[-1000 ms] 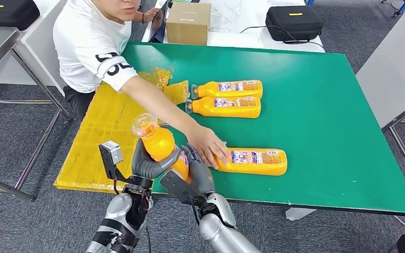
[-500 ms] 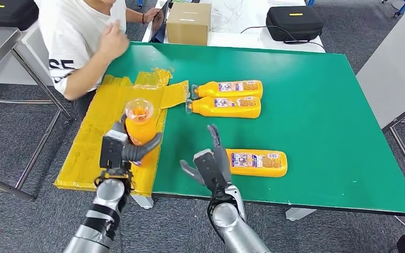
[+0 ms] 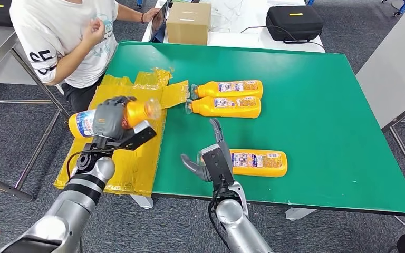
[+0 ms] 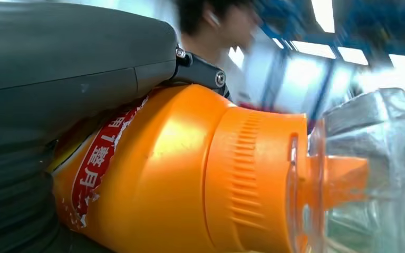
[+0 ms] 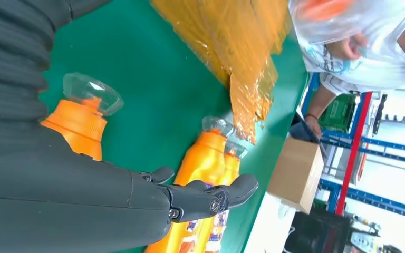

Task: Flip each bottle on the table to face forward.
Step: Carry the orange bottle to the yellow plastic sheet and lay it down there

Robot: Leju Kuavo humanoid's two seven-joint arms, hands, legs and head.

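Observation:
My left hand (image 3: pixel 109 119) grips an orange bottle (image 3: pixel 87 120) with a clear cap, held sideways in the air over the yellow sheet (image 3: pixel 120 158); its label faces up. Up close the bottle (image 4: pixel 190 174) lies against the grey palm (image 4: pixel 58 79). My right hand (image 3: pixel 211 158) stands open, fingers spread, above the green table (image 3: pixel 321 105), just left of a third lying bottle (image 3: pixel 258 162). Two more orange bottles (image 3: pixel 231 89) (image 3: pixel 227 106) lie side by side farther back, caps pointing left. In the right wrist view the near bottle (image 5: pixel 82 124) and the pair (image 5: pixel 203 174) show past the fingers (image 5: pixel 211 197).
A person in a white T-shirt (image 3: pixel 58 37) stands at the table's far left corner, arms pulled back. A cardboard box (image 3: pixel 188 22) and a black case (image 3: pixel 293 22) sit on the white table behind. Metal table legs (image 3: pixel 31 153) flank the left side.
My left hand has swung the bottle from upright to lying sideways and moved it left. The person has drawn back from the table. My right hand has risen and shifted a little.

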